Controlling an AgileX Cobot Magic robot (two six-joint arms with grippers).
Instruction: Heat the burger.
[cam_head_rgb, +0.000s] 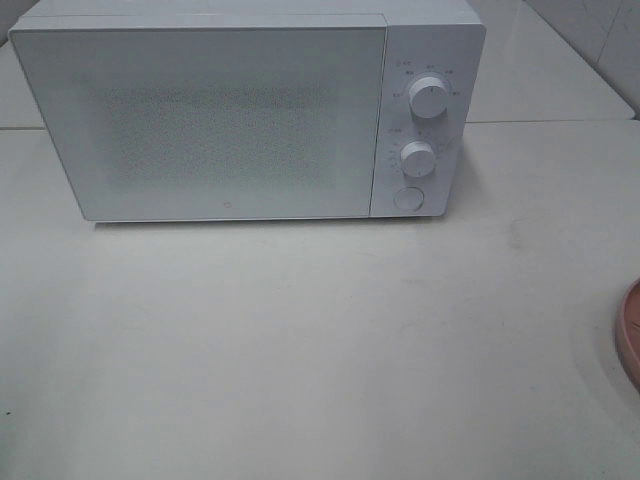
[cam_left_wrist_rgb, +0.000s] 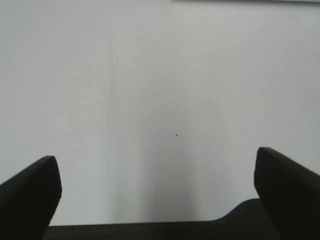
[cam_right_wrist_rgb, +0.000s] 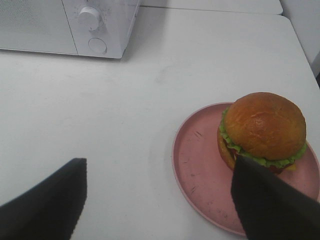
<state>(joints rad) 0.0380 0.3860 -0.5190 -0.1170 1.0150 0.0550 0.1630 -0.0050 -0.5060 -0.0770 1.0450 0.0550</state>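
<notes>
The burger (cam_right_wrist_rgb: 262, 131), with a golden-brown bun and green lettuce frill, sits on a round pink plate (cam_right_wrist_rgb: 200, 170) in the right wrist view. My right gripper (cam_right_wrist_rgb: 160, 195) is open and empty, above the table beside the plate, one finger (cam_right_wrist_rgb: 272, 205) over the plate's near side. A white microwave (cam_head_rgb: 240, 115) with its door shut stands at the back of the table; its knobs (cam_head_rgb: 428, 97) are on its right side. My left gripper (cam_left_wrist_rgb: 157, 185) is open and empty over bare white tabletop. In the exterior high view only the plate's edge (cam_head_rgb: 630, 335) shows at the right border.
The white table (cam_head_rgb: 320, 340) stretches in front of the microwave. The microwave's round button (cam_head_rgb: 407, 198) sits under the two knobs. A table seam (cam_head_rgb: 560, 122) runs behind at the right.
</notes>
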